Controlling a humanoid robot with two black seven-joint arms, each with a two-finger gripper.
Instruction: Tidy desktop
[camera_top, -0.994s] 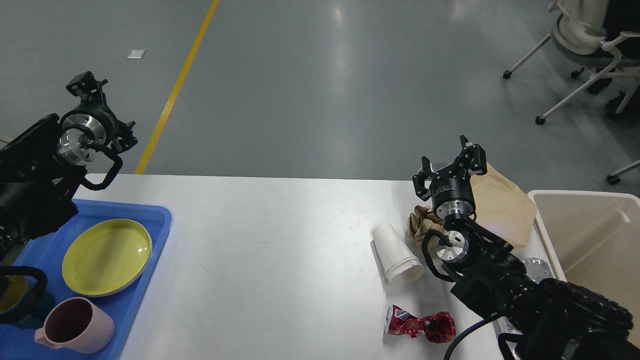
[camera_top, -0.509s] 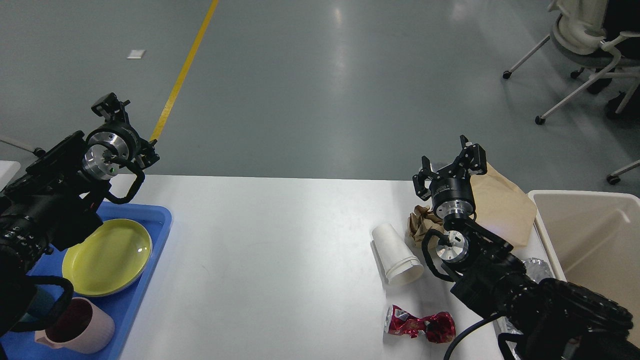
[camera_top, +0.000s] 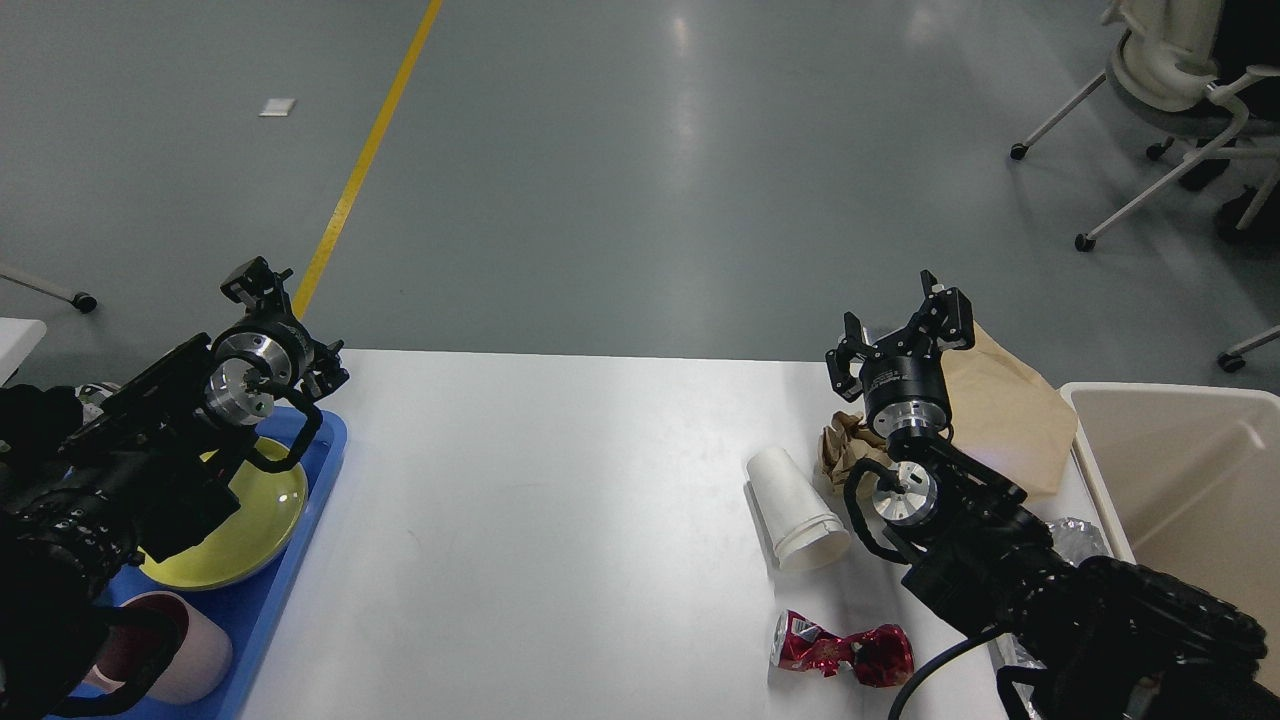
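- The tabletop (camera_top: 560, 520) is a large white slab, smooth and matte, with a rounded far-left corner; it fills the lower middle of the head view.
- Its long axis runs left to right across the view, its far edge lying nearly level against the floor behind it.
- At its left end sits a blue tray (camera_top: 318, 470) holding a yellow plate (camera_top: 255, 530) and a pink mug (camera_top: 195, 655).
- On its right half lie a white paper cup (camera_top: 795, 508) on its side with its mouth toward the near edge, a crumpled brown paper (camera_top: 842, 450), a flat brown paper bag (camera_top: 1010, 415) and a red foil wrapper (camera_top: 845, 655).
- A beige bin (camera_top: 1190, 470) stands at the right end.
- Behind is glossy grey floor with a yellow line (camera_top: 365, 160) and office chairs (camera_top: 1170, 90) at the far right.
- The left gripper (camera_top: 262, 285) hovers over the tray's far corner; whether its jaws are apart I cannot tell.
- The right gripper (camera_top: 905, 325) stands above the crumpled paper, jaws spread wide and holding nothing.
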